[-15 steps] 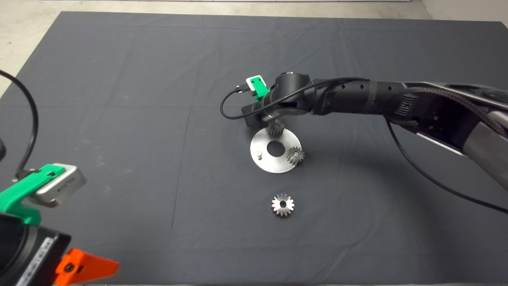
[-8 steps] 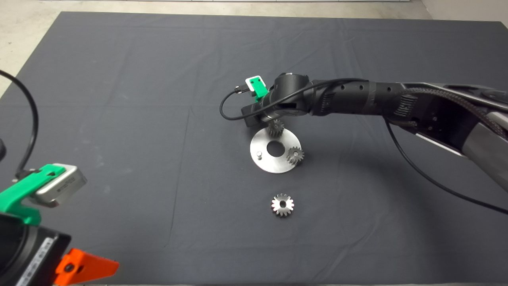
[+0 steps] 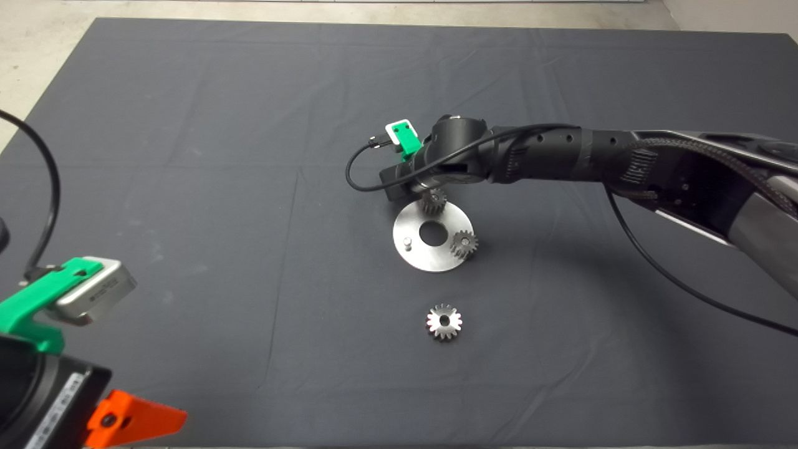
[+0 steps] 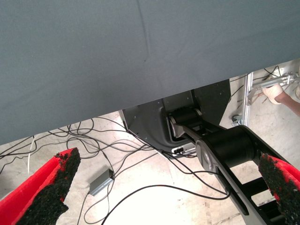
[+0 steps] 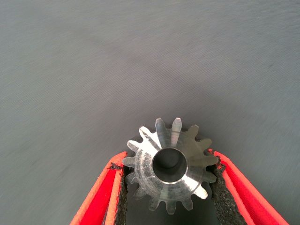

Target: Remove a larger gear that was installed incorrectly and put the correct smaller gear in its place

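My right gripper [image 5: 166,163] is shut on the smaller gear [image 5: 168,164], its black pads pressed against the teeth on both sides. In the head view the gripper hides this gear, and a dark-grey one sits on the far rim of a round steel plate [image 3: 430,255]. The plate has a centre hole, a bare peg [image 3: 406,241] on its left and another small dark gear [image 3: 464,244] on its right edge. The larger gear [image 3: 444,322], bright silver with broad teeth, lies flat on the mat in front of the plate.
My left gripper [image 4: 164,187] is parked at the mat's lower left corner [image 3: 124,419], fingers wide apart; its wrist view shows the mat's edge, floor cables and the robot's base. The right arm's black cable [image 3: 673,280] hangs over the mat's right side.
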